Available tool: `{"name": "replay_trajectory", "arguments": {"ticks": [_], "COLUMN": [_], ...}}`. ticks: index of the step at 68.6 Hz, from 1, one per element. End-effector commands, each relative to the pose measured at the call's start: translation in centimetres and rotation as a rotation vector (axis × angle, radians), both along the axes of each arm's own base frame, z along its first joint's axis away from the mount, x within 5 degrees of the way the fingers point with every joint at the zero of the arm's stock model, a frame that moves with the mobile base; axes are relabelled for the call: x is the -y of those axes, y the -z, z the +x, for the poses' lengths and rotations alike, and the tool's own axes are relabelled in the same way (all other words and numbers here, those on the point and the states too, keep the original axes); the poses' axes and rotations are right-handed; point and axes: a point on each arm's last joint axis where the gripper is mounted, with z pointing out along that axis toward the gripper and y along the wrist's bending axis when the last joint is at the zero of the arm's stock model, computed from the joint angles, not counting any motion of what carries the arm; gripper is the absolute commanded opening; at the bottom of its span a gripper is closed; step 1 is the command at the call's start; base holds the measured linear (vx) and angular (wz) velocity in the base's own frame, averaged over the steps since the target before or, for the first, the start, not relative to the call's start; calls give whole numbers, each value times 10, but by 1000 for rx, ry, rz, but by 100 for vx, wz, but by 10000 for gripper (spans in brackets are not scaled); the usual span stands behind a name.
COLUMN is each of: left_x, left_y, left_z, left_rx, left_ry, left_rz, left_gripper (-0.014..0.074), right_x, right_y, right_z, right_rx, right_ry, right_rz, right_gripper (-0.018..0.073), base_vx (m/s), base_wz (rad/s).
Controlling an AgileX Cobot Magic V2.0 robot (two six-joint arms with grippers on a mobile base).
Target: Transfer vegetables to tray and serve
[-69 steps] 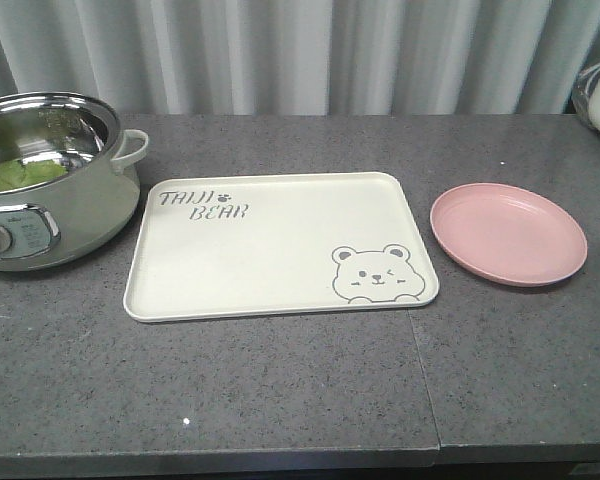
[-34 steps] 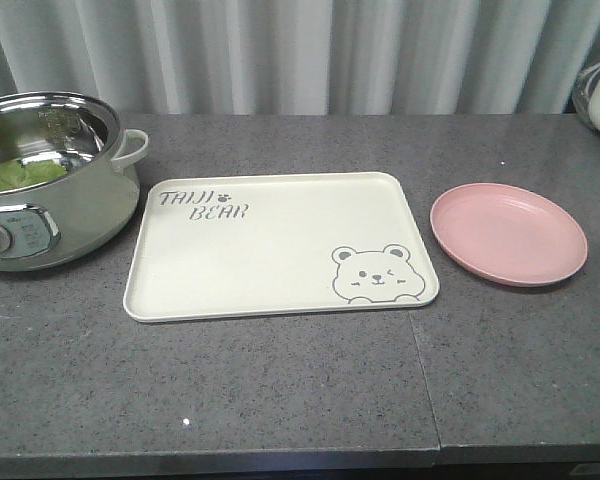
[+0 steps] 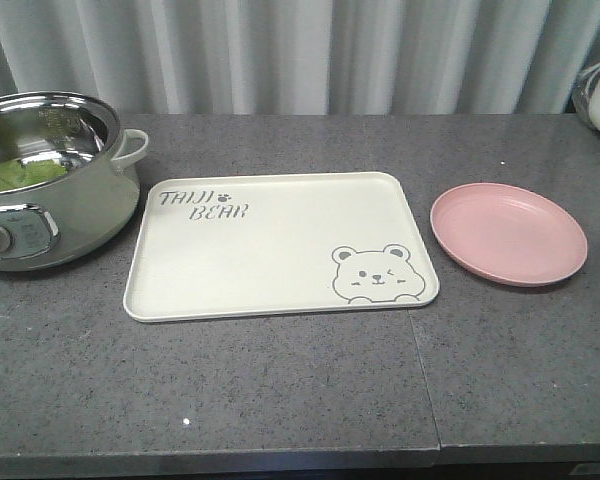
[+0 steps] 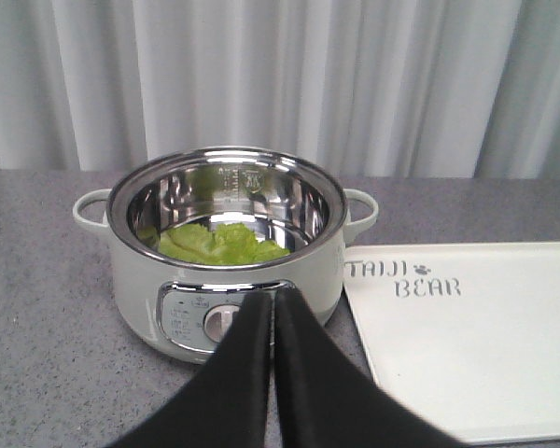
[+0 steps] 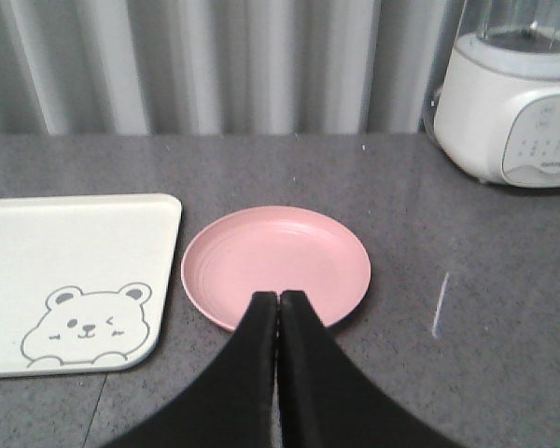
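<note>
The vegetables (image 4: 219, 245), crinkled green lettuce leaves, lie in the bottom of a steel-lined electric pot (image 4: 226, 280); in the front view the vegetables (image 3: 20, 174) show at the far left inside the pot (image 3: 50, 215). The cream tray (image 3: 280, 245) with "TAIJI BEAR" lettering lies bare beside the pot, and its left part shows in the left wrist view as the tray (image 4: 476, 345). My left gripper (image 4: 273, 299) is shut on nothing, hanging in front of the pot's control panel. My right gripper (image 5: 278, 299) is shut on nothing, held up short of a pink plate (image 5: 275, 266).
The round pink plate (image 3: 508, 232) lies right of the tray, bare. A white blender base (image 5: 518, 93) stands at the back right of the grey counter (image 3: 300, 400). A pleated curtain closes off the back. The counter's front edge runs along the bottom.
</note>
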Motion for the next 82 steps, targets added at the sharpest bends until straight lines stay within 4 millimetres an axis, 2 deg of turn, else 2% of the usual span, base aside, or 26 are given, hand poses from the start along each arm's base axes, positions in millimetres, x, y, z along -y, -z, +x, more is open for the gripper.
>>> {"name": "replay_trajectory", "arguments": {"ticks": [1,7,13,20,29,66,76,82], "left_x": [0,0,-1,-1,-1,-1,-1,-1], "left_y": [-27,-34,-32,-28,-20,-17,-17,-17], "left_z": [22,43,61,83,99,102,102,102], "left_rx": [-40,-203,-366,-466,-551,-568,-568,-570], "left_ry": [-3,-4,-5,-5,-6,-6,-6,-3], "left_rz": [-10,-12,-14,-14,-15,-15,-15,-11], "left_gripper": [-6,-6,-6,-6,-6,-6,0,25], "right_x": [1,1,2,1,1,-1,-1,-1], "right_y": [-24,-34,-38,-42,-38,-33,-30,-30], "right_z": [21,39,58,75,90,93,90,89], "right_rx": [-55,-162,-256,-322,-380,-417,-463,-472], "right_ry": [11,17,17,12,10,0,-2,-8], "right_rz": [-16,-15,-27,-30,-23,-2,-12,-24], "right_gripper": [-8,-8,-8,-8,-8,1,57,124], "base_vx": [0,0,0,0,0,0,0,0], "base_wz": [0,0,0,0,0,0,0,0]}}
